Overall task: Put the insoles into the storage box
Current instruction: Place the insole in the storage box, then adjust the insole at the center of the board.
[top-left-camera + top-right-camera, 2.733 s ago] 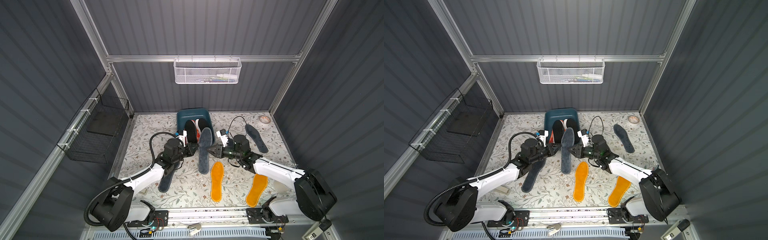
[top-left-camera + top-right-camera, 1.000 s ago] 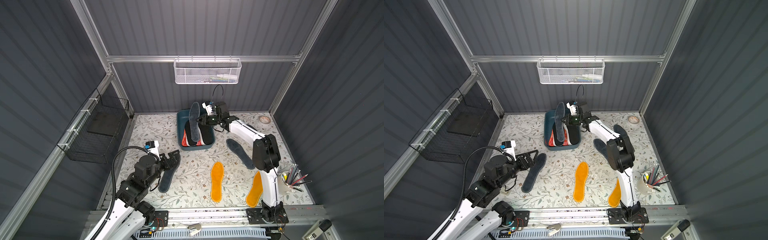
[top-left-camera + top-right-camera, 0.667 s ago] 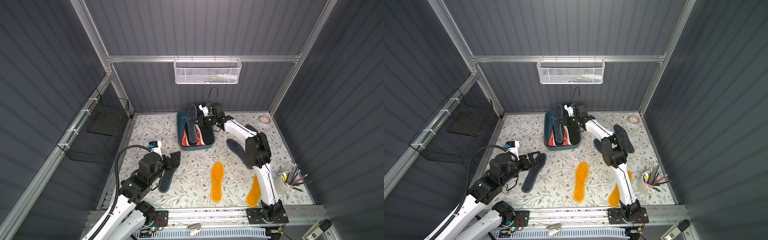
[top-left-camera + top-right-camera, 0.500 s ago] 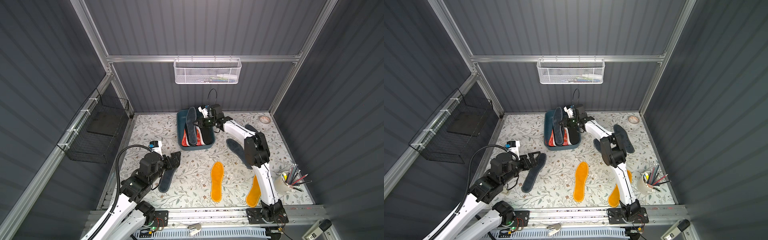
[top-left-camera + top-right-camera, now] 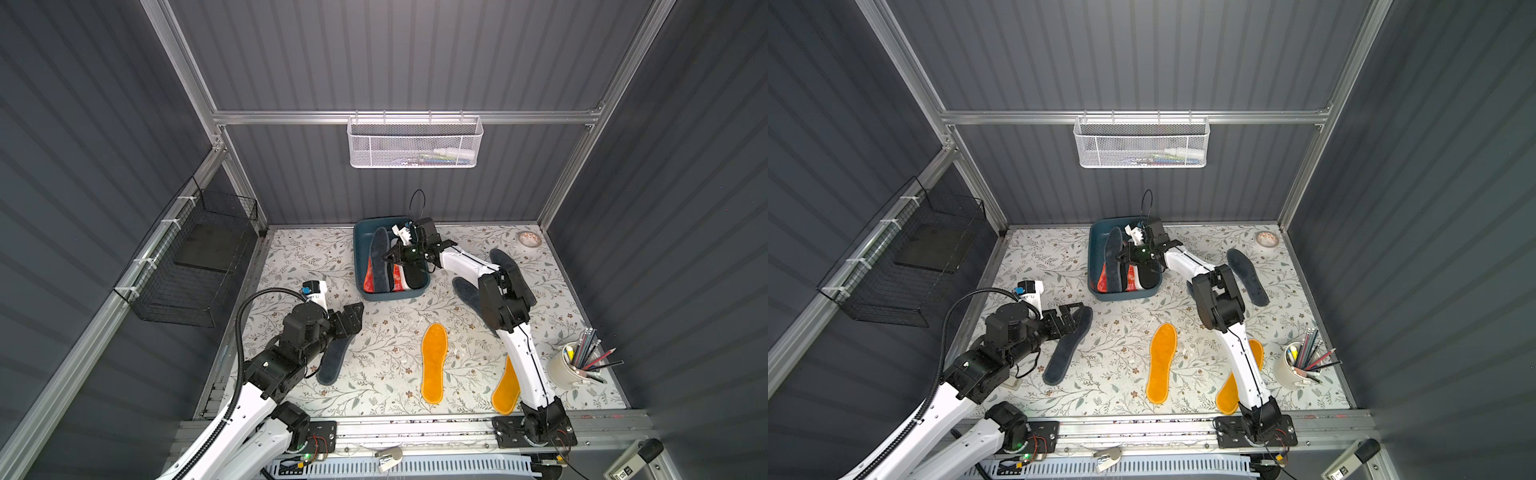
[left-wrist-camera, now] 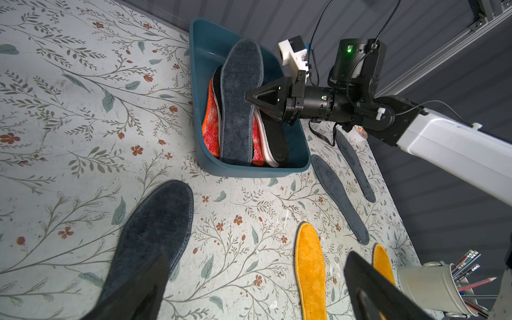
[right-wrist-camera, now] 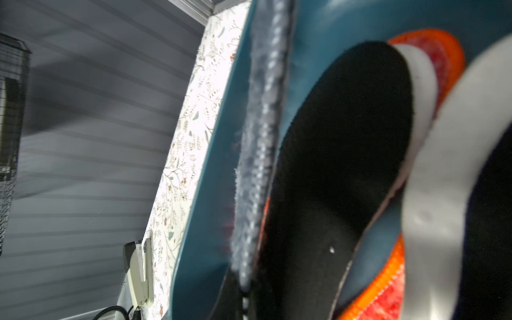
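The fuzzy grey-blue insole leans atop the stack in the storage box, its side edge pinched in the right pincer. It is likely light and floppy, best gripped by an edge. The left pincer hangs spread above another grey insole on the tabletop; the stack's lower layers are hidden.

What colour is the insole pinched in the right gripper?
The insole is a fuzzy dark grey-blue with a stitched edge. It shows best in the left wrist view.

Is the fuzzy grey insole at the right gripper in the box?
In: the fuzzy dark grey insole lies on other insoles inside the teal plastic box.
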Tool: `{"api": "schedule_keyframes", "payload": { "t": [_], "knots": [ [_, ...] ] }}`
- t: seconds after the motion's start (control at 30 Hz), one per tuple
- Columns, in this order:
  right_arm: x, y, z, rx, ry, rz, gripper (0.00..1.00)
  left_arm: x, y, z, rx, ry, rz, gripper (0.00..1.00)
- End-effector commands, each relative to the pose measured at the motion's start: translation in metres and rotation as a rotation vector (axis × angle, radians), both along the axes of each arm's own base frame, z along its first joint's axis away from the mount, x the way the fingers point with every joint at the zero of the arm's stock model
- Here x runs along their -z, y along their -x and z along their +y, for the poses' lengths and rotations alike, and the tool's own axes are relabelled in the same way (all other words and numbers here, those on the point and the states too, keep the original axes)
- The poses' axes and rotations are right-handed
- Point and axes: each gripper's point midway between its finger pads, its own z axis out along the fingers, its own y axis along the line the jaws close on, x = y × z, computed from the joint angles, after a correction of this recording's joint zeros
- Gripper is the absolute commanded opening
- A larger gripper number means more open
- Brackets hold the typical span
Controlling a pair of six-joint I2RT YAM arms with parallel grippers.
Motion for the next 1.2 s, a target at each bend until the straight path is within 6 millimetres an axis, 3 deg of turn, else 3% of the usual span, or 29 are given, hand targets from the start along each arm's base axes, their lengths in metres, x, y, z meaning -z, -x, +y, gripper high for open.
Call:
{"api": "schedule_keyframes", "payload": {
  "t": [0.0, 0.17, 0.4, 0.57, 0.73, 0.83, 0.97, 1.03, 1.17],
  "knots": [
    [-0.012, -0.005, 0.001, 0.007, 0.003, -0.031, 0.10, -0.011, -0.002, 0.000, 0.005, 0.008, -0.035, 1.00],
    [-0.018, -0.010, -0.006, 0.024, 0.065, -0.074, 0.38, -0.012, -0.003, 0.001, -0.001, 0.006, -0.040, 1.00],
    [-0.050, -0.013, -0.022, 0.071, 0.159, -0.153, 0.74, -0.012, -0.003, 0.001, 0.000, 0.001, -0.038, 1.00],
    [-0.063, -0.010, -0.032, 0.095, 0.198, -0.161, 0.88, -0.010, -0.003, 0.001, -0.004, 0.001, -0.037, 1.00],
    [-0.081, -0.003, -0.050, 0.144, 0.251, -0.196, 0.92, -0.013, -0.003, 0.003, -0.008, -0.004, -0.047, 1.00],
    [-0.099, 0.009, -0.074, 0.179, 0.288, -0.246, 0.92, -0.013, -0.005, 0.003, -0.014, -0.007, -0.054, 1.00],
    [-0.101, 0.030, -0.131, 0.282, 0.365, -0.256, 0.91, -0.011, -0.010, 0.001, -0.015, -0.010, -0.061, 1.00],
    [-0.095, 0.045, -0.159, 0.332, 0.387, -0.228, 0.91, -0.008, -0.013, -0.001, -0.012, -0.011, -0.061, 1.00],
    [-0.060, 0.085, -0.221, 0.448, 0.449, -0.118, 0.91, -0.006, -0.019, -0.006, -0.001, -0.030, -0.056, 1.00]
  ]
}}
